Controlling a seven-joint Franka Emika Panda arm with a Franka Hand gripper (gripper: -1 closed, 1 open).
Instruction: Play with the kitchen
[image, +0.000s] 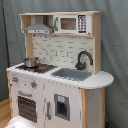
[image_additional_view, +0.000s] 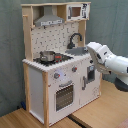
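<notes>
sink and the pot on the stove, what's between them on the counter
In both exterior views, only a red-ringed burner and bare white countertop lie between the pot and the sink.

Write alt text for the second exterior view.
A white robot arm reaches from the second exterior view's right toward the front of a white and light-wood toy kitchen beside its sink. A small metal pot sits on the stove, under a grey hood.
</notes>
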